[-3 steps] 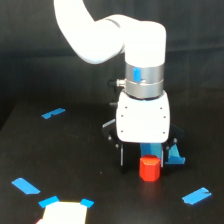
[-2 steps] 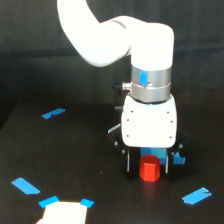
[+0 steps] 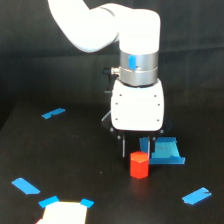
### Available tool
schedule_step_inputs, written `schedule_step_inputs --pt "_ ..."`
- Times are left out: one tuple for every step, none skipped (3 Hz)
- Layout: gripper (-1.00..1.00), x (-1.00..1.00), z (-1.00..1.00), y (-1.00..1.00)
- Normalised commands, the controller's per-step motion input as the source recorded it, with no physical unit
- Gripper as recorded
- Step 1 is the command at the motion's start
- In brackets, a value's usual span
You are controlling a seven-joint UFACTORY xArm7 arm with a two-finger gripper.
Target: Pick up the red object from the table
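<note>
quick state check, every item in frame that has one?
gripper: low above the red object, fingers either side; open or shut unclear
red object: upright on the table, not lifted
table: black, carrying all the items
blue square: flat, just behind the red object toward the exterior view's right
blue tape pieces: flat, scattered

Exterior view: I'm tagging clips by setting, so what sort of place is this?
Probably a robot lab test bench: a black table marked with blue tape pieces, a white arm's gripper above a red object.
</note>
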Motion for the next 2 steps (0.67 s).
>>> schedule_step_inputs --pt "-0.98 0.18 -0.18 -0.38" --pt "-0.37 0.54 -0.25 -1.0"
